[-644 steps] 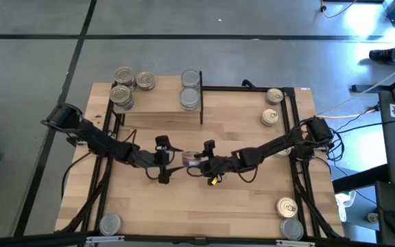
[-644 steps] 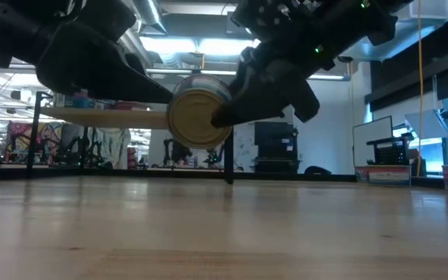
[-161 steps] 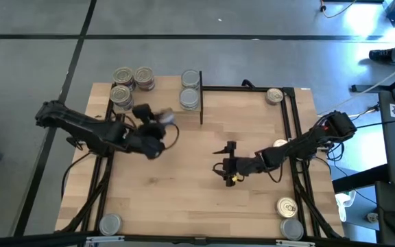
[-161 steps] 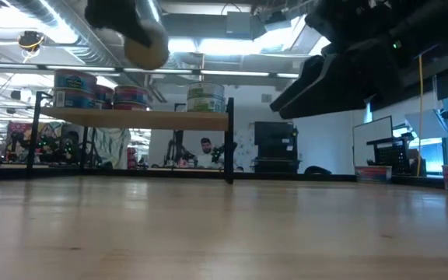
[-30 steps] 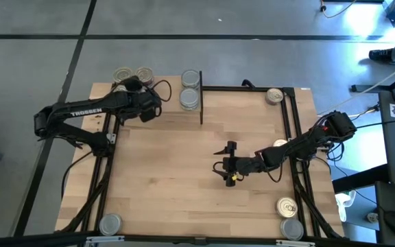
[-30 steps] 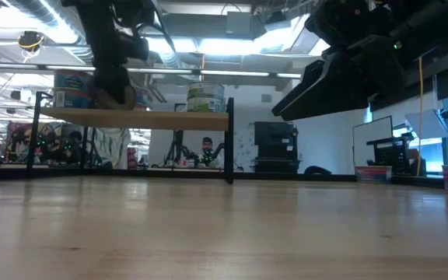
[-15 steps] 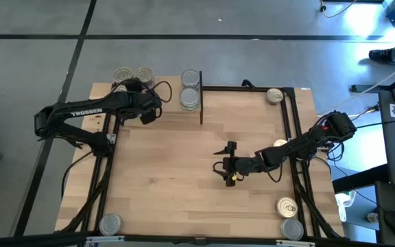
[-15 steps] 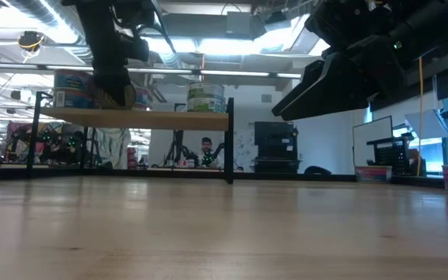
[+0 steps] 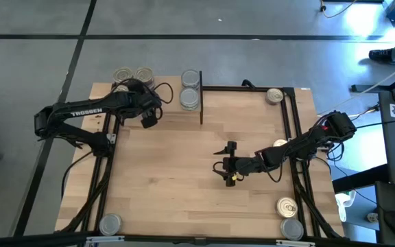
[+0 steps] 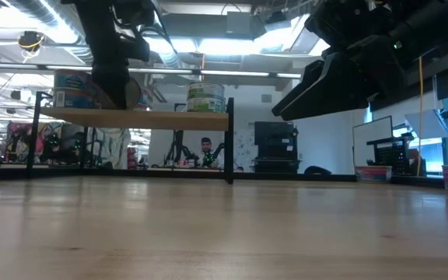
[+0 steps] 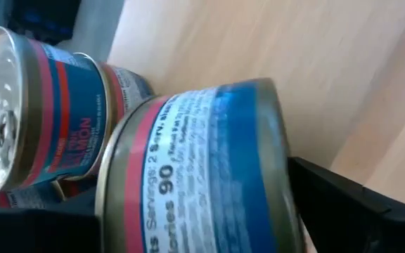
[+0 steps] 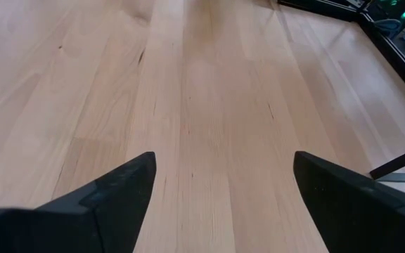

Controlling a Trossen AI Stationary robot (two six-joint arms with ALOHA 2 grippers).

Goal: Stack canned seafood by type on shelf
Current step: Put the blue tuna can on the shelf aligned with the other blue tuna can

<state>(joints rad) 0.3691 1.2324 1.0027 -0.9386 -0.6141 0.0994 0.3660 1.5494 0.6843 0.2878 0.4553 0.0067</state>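
Observation:
My left gripper [image 9: 147,113] reaches over the shelf [image 9: 170,115] and is shut on a tin [image 11: 202,161] with a blue and red label. Two like tins [image 11: 27,105] stand on the plank just beyond it, seen from above as silver-lidded tins [image 9: 123,74]. A stack of two silver-topped tins [image 9: 190,89] stands at the shelf's right end [image 10: 206,97]. My right gripper [image 9: 226,165] hovers open over the bare middle of the table, its fingers [image 12: 118,186] spread wide above the wood. My left gripper pinches the tin between its two fingers, one dark finger [image 11: 350,204] at the tin's end rim [image 11: 281,176] and the other at the opposite end. It comes from above, pointing down. In the low view the tin [image 10: 133,95] sits tilted at the plank's top; whether it touches, I cannot tell.
Loose tins lie on the table: one at the far right corner [image 9: 274,96], one behind my right arm [image 9: 280,144], two at the near right corner [image 9: 288,206], one at the near left [image 9: 110,223]. A black shelf post [image 9: 201,110] stands right of the stack.
My left gripper has moved a long way toward the table's far edge over the shelf and turned. The tin's gold face, which faced the low camera, now shows nearly edge-on. My right arm has drawn back a little and opened its gripper.

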